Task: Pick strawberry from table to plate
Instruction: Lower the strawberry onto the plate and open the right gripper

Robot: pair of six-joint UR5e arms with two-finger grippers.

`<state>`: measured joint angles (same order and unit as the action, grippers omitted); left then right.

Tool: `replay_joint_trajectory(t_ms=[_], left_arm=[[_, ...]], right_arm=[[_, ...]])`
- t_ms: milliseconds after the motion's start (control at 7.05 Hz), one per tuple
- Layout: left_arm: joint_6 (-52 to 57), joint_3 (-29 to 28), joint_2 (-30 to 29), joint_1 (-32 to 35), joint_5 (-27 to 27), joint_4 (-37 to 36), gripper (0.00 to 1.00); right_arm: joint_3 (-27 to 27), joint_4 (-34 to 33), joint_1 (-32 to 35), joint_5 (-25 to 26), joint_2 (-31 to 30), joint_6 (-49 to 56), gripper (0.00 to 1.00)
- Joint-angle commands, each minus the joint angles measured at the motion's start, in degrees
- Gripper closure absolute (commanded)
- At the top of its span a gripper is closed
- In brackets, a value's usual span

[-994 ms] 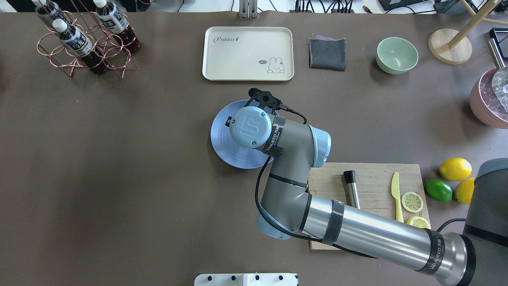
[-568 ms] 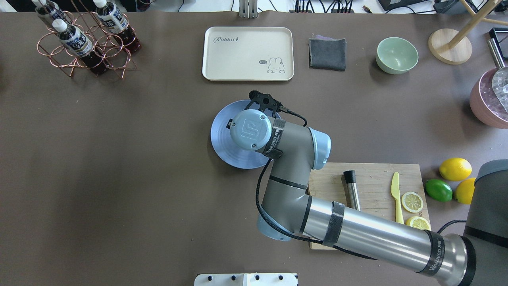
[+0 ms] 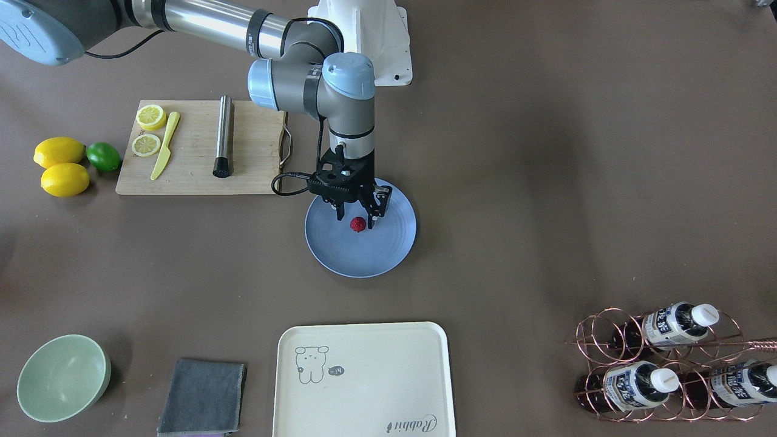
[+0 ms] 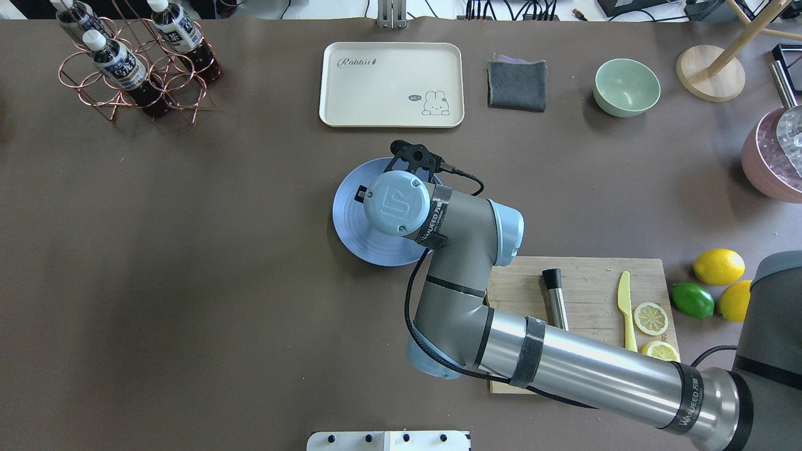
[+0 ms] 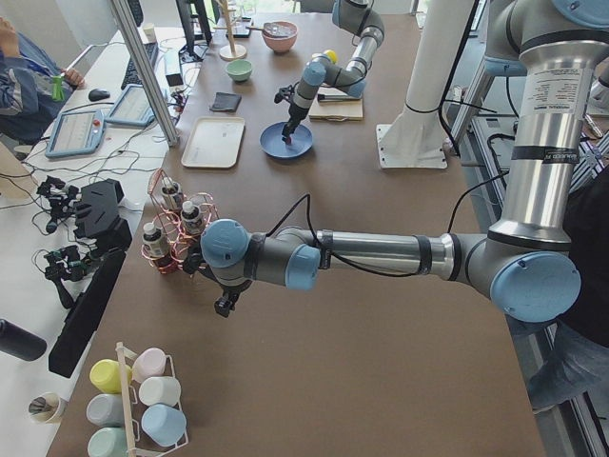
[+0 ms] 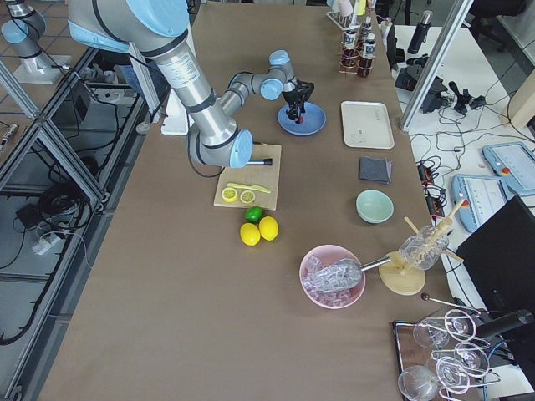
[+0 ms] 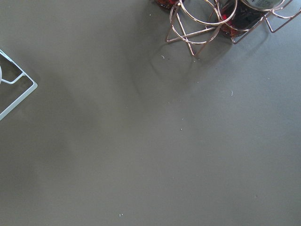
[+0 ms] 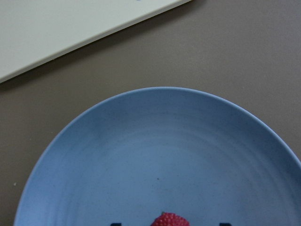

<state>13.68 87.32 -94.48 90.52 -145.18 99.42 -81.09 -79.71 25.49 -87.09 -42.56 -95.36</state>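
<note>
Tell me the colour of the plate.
The plate is light blue, clearest in the right wrist view.

Brown-grey table (image 7: 141,150), copper wire rack (image 7: 202,21) at top edge, perhaps a white wire frame (image 7: 21,92) at left.

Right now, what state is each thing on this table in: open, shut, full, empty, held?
strawberry: lying on the plate, not gripped.
plate: flat on the table, holding only the strawberry.
right gripper: open, fingers either side of the strawberry.
left gripper: over bare table; open or shut, cannot tell.
green bowl: upright, empty.
cream tray: empty.
bottles: capped, standing upright in the rack.
</note>
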Motion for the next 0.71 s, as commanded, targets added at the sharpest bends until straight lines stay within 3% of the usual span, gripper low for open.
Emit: replay_joint_trajectory(t_ms=[0, 284, 426, 568], left_arm=[[0.0, -0.1, 0.2, 0.2, 0.2, 0.3, 0.02], [-0.1, -0.2, 0.7, 0.2, 3.2, 0.0, 0.02], [-0.1, -0.2, 1.0, 0.3, 8.3, -1.1, 0.02], [-0.2, 0.9, 1.1, 1.6, 9.5, -3.7, 0.02]], right_arm=[[-3.1, -0.4, 4.5, -4.2, -0.2, 1.4, 0.00], [-6.1, -0.4, 13.0, -12.0, -4.8, 9.1, 0.00], [-7.3, -0.4, 17.4, -16.7, -8.2, 13.9, 0.00], [-9.9, -0.9, 21.6, -21.1, -12.5, 20.2, 0.00]])
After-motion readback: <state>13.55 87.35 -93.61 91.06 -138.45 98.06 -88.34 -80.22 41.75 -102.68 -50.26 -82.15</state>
